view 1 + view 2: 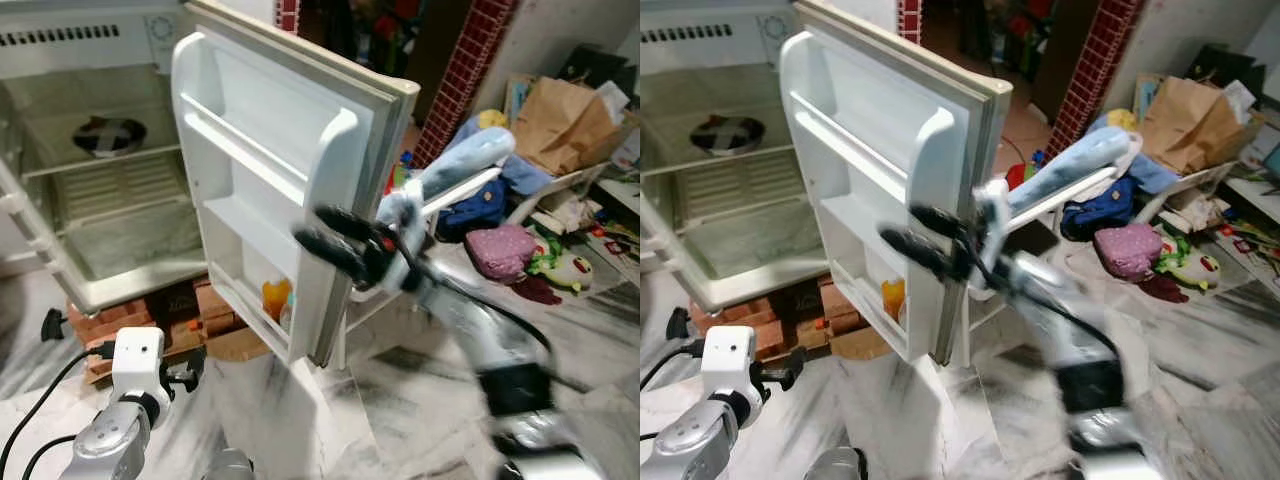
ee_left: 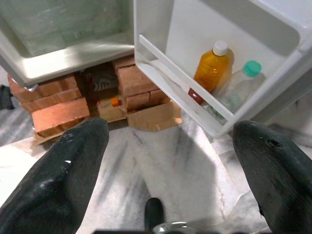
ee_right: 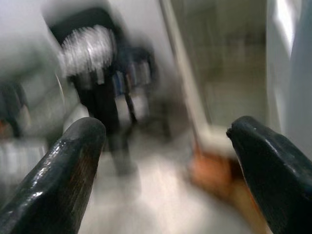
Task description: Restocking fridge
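Observation:
The small white fridge stands open on bricks, its door swung out toward me. An orange bottle and a clear bottle with a green cap stand in the door's lowest shelf. My right gripper is blurred and open, its fingers empty, in front of the door's outer edge at mid height. My left gripper hangs low at the left, open and empty above the floor, looking at the door shelf and the bricks. A dark-and-white round object lies on the fridge's upper shelf.
Red bricks and cardboard prop up the fridge. A black plug and cable lie at the left. Clutter fills the right: a brown paper bag, a purple bag, a blue bag, toys. Marble floor lies in front.

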{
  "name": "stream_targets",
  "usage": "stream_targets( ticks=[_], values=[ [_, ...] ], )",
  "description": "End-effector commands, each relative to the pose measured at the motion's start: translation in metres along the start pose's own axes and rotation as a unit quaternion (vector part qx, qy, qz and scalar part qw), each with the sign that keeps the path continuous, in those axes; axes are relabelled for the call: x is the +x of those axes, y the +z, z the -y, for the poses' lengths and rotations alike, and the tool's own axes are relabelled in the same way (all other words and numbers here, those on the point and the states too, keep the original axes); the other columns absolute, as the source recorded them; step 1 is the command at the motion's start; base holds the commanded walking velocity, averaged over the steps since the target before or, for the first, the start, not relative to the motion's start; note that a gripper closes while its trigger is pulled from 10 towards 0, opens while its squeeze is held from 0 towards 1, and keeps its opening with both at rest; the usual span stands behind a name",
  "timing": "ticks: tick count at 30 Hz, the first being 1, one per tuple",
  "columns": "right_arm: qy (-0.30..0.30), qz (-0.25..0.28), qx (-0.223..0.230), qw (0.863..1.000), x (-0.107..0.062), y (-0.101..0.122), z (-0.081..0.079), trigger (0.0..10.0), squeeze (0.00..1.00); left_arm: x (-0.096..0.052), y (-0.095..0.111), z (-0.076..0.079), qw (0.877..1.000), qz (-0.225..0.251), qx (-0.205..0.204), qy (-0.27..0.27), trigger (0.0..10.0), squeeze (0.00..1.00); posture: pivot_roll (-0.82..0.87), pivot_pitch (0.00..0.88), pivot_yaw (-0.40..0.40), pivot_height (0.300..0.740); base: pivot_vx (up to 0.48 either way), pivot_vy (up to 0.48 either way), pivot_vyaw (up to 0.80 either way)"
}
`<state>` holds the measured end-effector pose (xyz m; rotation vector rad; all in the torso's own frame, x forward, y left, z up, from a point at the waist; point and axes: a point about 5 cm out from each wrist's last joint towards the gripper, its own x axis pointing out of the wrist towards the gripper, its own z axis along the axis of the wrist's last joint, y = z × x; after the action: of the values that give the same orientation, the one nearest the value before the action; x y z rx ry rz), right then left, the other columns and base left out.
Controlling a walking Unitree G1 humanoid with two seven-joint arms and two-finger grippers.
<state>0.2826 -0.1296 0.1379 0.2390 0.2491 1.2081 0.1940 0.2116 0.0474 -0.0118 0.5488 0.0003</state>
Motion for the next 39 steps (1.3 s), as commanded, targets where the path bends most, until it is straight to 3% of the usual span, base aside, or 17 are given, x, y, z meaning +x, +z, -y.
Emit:
stream_targets(
  ticks=[1,3,4,6,7,10,12,15,21,22,27,29,31,33,36,37,39],
  values=[
    [0.0,-0.048,-0.036,0.998,-0.006,-0.006,0.003,10.0,0.0,0.0,0.004,0.004,1.0,0.002,0.008,-0.013,10.0,0.0,0.18,0.037,-0.093,0.74,0.0,0.0,0.0],
    [-0.1,-0.117,-0.067,0.986,-0.028,-0.017,0.028,10.0,0.0,0.001,0.004,0.005,1.0,-0.001,0.012,-0.018,10.0,0.0,0.18,0.034,-0.089,0.74,0.0,0.0,0.0],
    [-0.1,-0.117,-0.067,0.986,-0.028,-0.017,0.028,10.0,0.0,0.001,0.004,0.005,1.0,-0.001,0.012,-0.018,10.0,0.0,0.18,0.034,-0.089,0.74,0.0,0.0,0.0],
    [-0.22,-0.145,-0.121,0.957,-0.042,-0.01,0.057,10.0,0.0,0.001,0.004,0.004,1.0,-0.004,0.013,-0.02,10.0,0.0,0.17,0.032,-0.086,0.74,0.0,0.0,0.0],
    [-0.22,-0.145,-0.121,0.957,-0.042,-0.01,0.057,10.0,0.0,0.001,0.004,0.004,1.0,-0.004,0.013,-0.02,10.0,0.0,0.17,0.032,-0.086,0.74,0.0,0.0,0.0],
    [-0.262,-0.101,-0.159,0.946,-0.036,0.009,0.065,10.0,0.0,0.002,0.004,0.005,1.0,-0.005,0.014,-0.021,10.0,0.0,0.18,0.03,-0.082,0.74,0.0,0.0,0.0],
    [-0.266,-0.013,-0.18,0.947,-0.018,0.035,0.066,10.0,0.0,0.002,0.003,0.005,1.0,-0.007,0.013,-0.022,10.0,0.0,0.17,0.03,-0.079,0.74,0.0,0.0,0.0],
    [-0.196,0.178,-0.149,0.953,0.023,0.086,0.049,10.0,0.0,0.003,0.003,0.006,1.0,-0.008,0.012,-0.024,10.0,0.0,0.19,0.029,-0.083,0.74,0.0,0.0,0.0],
    [-0.057,0.238,-0.083,0.966,0.055,0.104,0.022,10.0,0.0,0.003,0.002,0.008,1.0,-0.008,0.01,-0.023,10.0,0.0,0.2,0.028,-0.098,0.74,0.0,0.0,0.0],
    [-0.057,0.238,-0.083,0.966,0.055,0.104,0.022,10.0,0.0,0.003,0.002,0.008,1.0,-0.008,0.01,-0.023,10.0,0.0,0.2,0.028,-0.098,0.74,0.0,0.0,0.0],
    [0.138,0.253,-0.008,0.958,0.058,0.111,-0.022,10.0,0.0,0.003,-0.002,0.008,1.0,-0.01,0.002,-0.021,10.0,0.0,0.19,0.033,-0.103,0.74,0.0,0.0,0.0],
    [0.147,0.236,-0.009,0.96,0.058,0.107,-0.025,10.0,0.0,0.003,-0.002,0.008,1.0,-0.01,0.001,-0.021,10.0,0.0,0.19,0.034,-0.101,0.74,0.0,0.0,0.0],
    [0.11,0.203,-0.052,0.972,0.062,0.094,-0.021,10.0,0.0,0.003,-0.002,0.008,1.0,-0.01,0.001,-0.023,10.0,0.0,0.18,0.033,-0.1,0.74,0.0,0.0,0.0],
    [0.012,0.168,-0.073,0.983,0.065,0.077,0.001,10.0,0.0,0.004,-0.002,0.009,1.0,-0.011,0.003,-0.024,10.0,0.0,0.18,0.032,-0.099,0.74,0.0,0.0,0.0],
    [-0.1,0.147,-0.095,0.98,0.059,0.061,0.023,10.0,0.0,0.004,-0.002,0.009,1.0,-0.01,0.006,-0.024,10.0,0.0,0.18,0.032,-0.099,0.74,0.0,0.0,0.0],
    [-0.138,0.154,-0.067,0.976,0.049,0.054,0.031,10.0,0.0,0.004,0.001,0.008,1.0,0.0,0.017,-0.017,10.0,0.0,0.18,0.029,-0.097,0.74,0.0,0.0,0.0],
    [-0.162,0.152,-0.068,0.973,0.043,0.05,0.034,10.0,0.0,0.004,0.003,0.007,1.0,0.006,0.025,-0.014,10.0,0.0,0.18,0.028,-0.097,0.74,0.0,0.0,0.0]
  ],
)
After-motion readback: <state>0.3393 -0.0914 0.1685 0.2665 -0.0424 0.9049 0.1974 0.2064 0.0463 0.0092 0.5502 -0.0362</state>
